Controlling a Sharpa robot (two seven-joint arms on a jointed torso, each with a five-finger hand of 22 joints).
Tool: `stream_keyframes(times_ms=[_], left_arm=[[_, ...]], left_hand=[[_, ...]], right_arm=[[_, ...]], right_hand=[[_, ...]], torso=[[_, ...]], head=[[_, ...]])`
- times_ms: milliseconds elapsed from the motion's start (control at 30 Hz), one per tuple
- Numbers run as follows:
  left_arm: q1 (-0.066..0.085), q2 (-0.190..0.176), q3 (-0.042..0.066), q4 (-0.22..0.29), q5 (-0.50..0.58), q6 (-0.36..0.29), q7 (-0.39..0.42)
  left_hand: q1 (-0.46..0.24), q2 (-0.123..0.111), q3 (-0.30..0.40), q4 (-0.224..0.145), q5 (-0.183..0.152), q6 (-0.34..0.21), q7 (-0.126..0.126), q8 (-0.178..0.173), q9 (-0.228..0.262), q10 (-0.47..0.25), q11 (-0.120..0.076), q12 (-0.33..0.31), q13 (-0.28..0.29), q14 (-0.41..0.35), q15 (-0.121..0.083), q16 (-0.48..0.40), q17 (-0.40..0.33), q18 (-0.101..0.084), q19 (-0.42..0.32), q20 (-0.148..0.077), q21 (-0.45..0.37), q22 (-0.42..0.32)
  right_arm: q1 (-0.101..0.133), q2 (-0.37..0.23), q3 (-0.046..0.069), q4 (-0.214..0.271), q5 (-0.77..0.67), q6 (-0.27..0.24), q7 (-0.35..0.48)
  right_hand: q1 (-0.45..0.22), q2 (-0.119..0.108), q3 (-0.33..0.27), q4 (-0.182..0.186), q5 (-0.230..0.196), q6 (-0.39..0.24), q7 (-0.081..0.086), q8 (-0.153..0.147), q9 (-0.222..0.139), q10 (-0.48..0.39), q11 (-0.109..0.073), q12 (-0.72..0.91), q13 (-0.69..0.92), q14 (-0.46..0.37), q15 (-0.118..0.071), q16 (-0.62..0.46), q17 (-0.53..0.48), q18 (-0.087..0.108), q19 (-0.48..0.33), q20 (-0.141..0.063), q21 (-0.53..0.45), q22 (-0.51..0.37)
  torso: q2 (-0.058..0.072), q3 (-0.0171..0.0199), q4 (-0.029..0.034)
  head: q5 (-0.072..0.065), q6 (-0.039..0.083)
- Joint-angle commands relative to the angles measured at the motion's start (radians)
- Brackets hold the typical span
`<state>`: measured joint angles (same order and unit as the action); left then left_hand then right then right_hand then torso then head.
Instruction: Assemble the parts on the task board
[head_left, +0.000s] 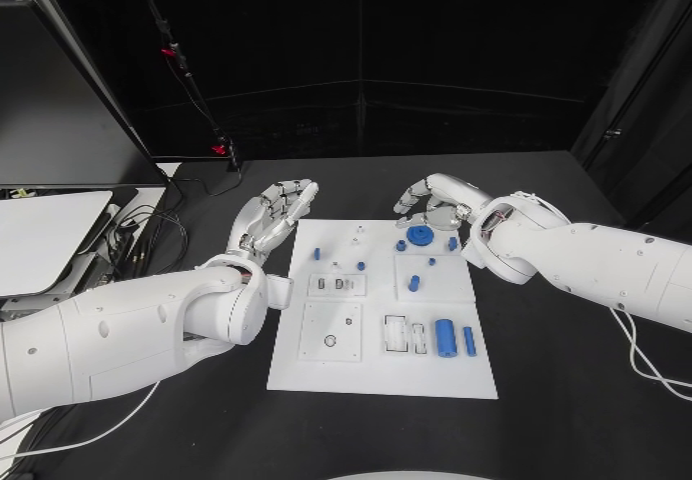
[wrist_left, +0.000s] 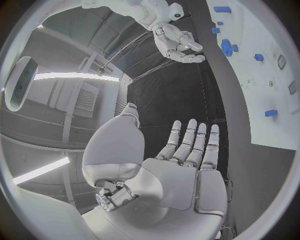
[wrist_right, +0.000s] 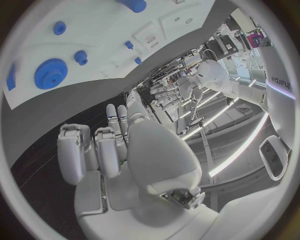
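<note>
The left hand's fingers are stretched out straight, side by side, holding nothing. That left hand hovers over the black tabletop just beside the far left corner of the task board, not touching it.

The right hand's fingers are curled inward around nothing. The right hand hangs near the board's far right corner, close to a blue gear lying on the board — whether it touches the board cannot be told.

The white task board lies flat in the middle of the tabletop. Small blue pegs are scattered over its far half. Near the board's right side a blue cylinder and a thinner blue rod lie side by side — beside a rectangular recess. A monitor stands at the far left.
</note>
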<state>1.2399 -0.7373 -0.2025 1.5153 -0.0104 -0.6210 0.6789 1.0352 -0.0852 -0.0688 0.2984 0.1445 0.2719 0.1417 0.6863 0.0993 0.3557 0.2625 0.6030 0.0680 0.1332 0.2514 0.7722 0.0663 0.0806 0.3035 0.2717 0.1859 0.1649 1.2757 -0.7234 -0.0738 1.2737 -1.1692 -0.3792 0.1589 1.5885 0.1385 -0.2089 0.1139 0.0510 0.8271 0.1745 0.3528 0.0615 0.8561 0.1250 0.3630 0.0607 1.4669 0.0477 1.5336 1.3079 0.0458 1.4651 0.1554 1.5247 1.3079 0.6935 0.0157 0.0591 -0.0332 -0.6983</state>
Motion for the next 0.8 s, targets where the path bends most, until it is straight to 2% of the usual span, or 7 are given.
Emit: stream_keyframes(times_ms=[33, 167, 233, 467, 567, 800], left_arm=[[0.002, 0.001, 0.001, -0.002, -0.008, 0.013, 0.321], [0.002, 0.002, 0.001, -0.006, -0.008, 0.016, 0.319], [0.002, 0.002, 0.001, -0.008, -0.008, 0.017, 0.318], [0.001, 0.009, 0.001, -0.017, -0.008, 0.024, 0.317], [0.000, 0.014, 0.001, -0.024, -0.008, 0.028, 0.317], [-0.001, 0.023, 0.001, -0.036, -0.008, 0.036, 0.317]], left_hand=[[0.001, 0.009, 0.004, 0.000, 0.004, 0.004, 0.155, 0.006, -0.001, 0.007, -0.001, 0.006, -0.001, 0.004, 0.001, 0.003, -0.001, 0.013, 0.000, 0.004, 0.004, 0.001], [0.002, 0.014, 0.006, -0.001, 0.004, 0.004, 0.155, 0.006, -0.002, 0.007, -0.001, 0.006, -0.001, 0.004, 0.001, 0.004, -0.001, 0.013, -0.001, 0.004, 0.004, 0.001], [0.002, 0.017, 0.008, -0.001, 0.005, 0.004, 0.155, 0.006, -0.003, 0.006, -0.001, 0.006, -0.002, 0.004, 0.001, 0.004, -0.001, 0.014, -0.001, 0.005, 0.005, 0.001], [0.004, 0.023, 0.010, -0.001, 0.005, 0.003, 0.155, 0.006, -0.005, 0.005, -0.001, 0.006, -0.002, 0.004, 0.001, 0.004, -0.001, 0.014, -0.003, 0.005, 0.005, 0.000], [0.005, 0.028, 0.012, -0.002, 0.006, 0.001, 0.155, 0.006, -0.007, 0.004, -0.001, 0.006, -0.002, 0.003, 0.002, 0.004, -0.001, 0.014, -0.005, 0.006, 0.004, 0.000], [0.007, 0.034, 0.015, -0.002, 0.006, 0.000, 0.155, 0.006, -0.009, 0.001, 0.000, 0.006, -0.003, 0.001, 0.002, 0.004, -0.001, 0.015, -0.009, 0.007, 0.004, -0.001]], right_arm=[[0.002, 0.010, 0.001, -0.006, -0.165, 0.016, -0.110], [0.002, 0.026, 0.001, -0.016, -0.213, 0.038, -0.162], [0.002, 0.033, 0.001, -0.022, -0.223, 0.047, -0.176], [0.002, 0.050, 0.001, -0.041, -0.238, 0.068, -0.201], [0.002, 0.056, 0.001, -0.049, -0.239, 0.072, -0.205], [0.002, 0.062, 0.002, -0.054, -0.241, 0.089, -0.210]], right_hand=[[0.011, -0.002, 0.003, 0.003, -0.003, 0.006, 0.001, -0.011, 0.001, 0.007, -0.001, -0.008, 0.000, 0.059, -0.002, -0.005, 0.029, -0.012, 0.017, 0.000, -0.004, 0.121], [0.022, -0.008, 0.004, 0.009, -0.003, 0.007, 0.001, -0.050, 0.001, 0.008, -0.001, -0.036, 0.001, 0.057, -0.001, -0.008, 0.019, -0.010, 0.010, 0.000, -0.007, 0.113], [0.023, -0.009, 0.005, 0.011, -0.004, 0.006, 0.001, -0.058, 0.001, 0.008, 0.000, -0.042, 0.001, 0.056, -0.001, -0.009, 0.015, -0.009, 0.008, 0.000, -0.009, 0.109], [0.023, -0.008, 0.005, 0.019, -0.004, 0.009, 0.006, -0.076, 0.002, 0.011, 0.003, -0.053, 0.001, 0.053, 0.001, -0.013, -0.002, -0.006, -0.001, 0.001, -0.013, 0.096], [0.022, -0.009, 0.005, 0.023, -0.004, 0.012, 0.010, -0.084, 0.002, 0.013, 0.006, -0.058, 0.002, 0.050, 0.003, -0.016, -0.015, -0.004, -0.007, 0.003, -0.017, 0.087], [0.021, -0.010, 0.005, 0.027, -0.004, 0.014, 0.013, -0.092, 0.002, 0.016, 0.009, -0.063, 0.002, 0.049, 0.005, -0.018, -0.021, -0.003, -0.010, 0.005, -0.019, 0.083]], torso=[[0.007, 0.0021, 0.0016], [0.014, 0.0039, 0.0012], [0.017, 0.0046, 0.0011], [0.029, 0.0079, 0.0012], [0.036, 0.0104, -0.0001], [0.047, 0.0123, -0.0001]], head=[[-0.003, 0.001], [-0.006, 0.004], [-0.008, 0.006], [-0.013, 0.010], [-0.013, 0.012], [-0.013, 0.006]])
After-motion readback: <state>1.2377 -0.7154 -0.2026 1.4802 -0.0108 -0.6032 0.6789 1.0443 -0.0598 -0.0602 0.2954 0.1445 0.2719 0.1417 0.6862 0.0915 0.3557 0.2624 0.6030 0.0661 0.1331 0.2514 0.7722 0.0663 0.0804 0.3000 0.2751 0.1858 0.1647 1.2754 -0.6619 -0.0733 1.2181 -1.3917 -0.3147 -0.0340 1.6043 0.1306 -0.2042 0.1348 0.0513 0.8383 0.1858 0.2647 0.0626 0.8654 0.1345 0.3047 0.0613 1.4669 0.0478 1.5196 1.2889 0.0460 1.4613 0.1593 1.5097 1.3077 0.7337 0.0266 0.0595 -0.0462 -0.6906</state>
